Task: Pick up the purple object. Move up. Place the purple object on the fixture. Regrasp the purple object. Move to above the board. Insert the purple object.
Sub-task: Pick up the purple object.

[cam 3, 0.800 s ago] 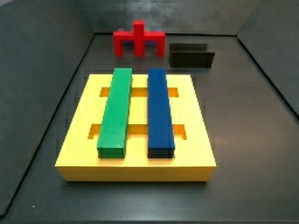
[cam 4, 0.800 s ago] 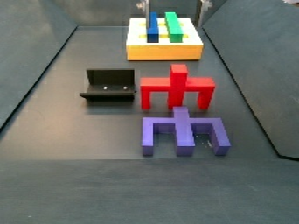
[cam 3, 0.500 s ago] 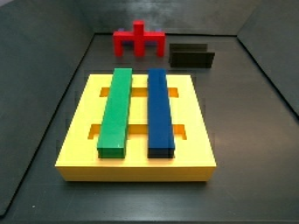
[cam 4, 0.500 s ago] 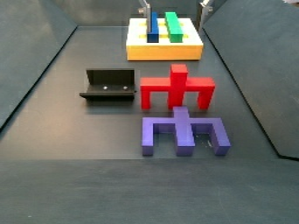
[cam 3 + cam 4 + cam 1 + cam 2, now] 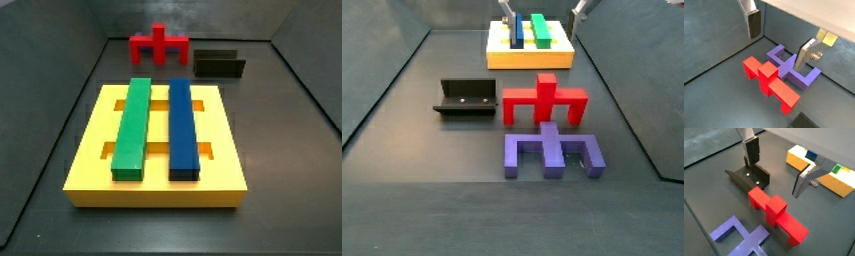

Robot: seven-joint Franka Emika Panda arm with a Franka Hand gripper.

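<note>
Wrist views both show me the gripper [image 5: 777, 44] raised above the floor, its fingers [image 5: 753, 24] spread wide and holding nothing. Below them in a wrist view lies the purple object [image 5: 791, 67], flat, just beside the red piece [image 5: 769, 82]. Beyond the fingers I see the fixture [image 5: 749, 176], and farther away the board [image 5: 821, 170] with its blue bar [image 5: 519, 33] and green bar [image 5: 539, 29].

1. I see a dark grey floor [image 5: 409, 190].
2. On it: the yellow board [image 5: 529, 57], black fixture [image 5: 468, 98], red piece [image 5: 545, 102], purple object [image 5: 552, 153].
3. The claw [image 5: 777, 170] hangs open above.
</note>
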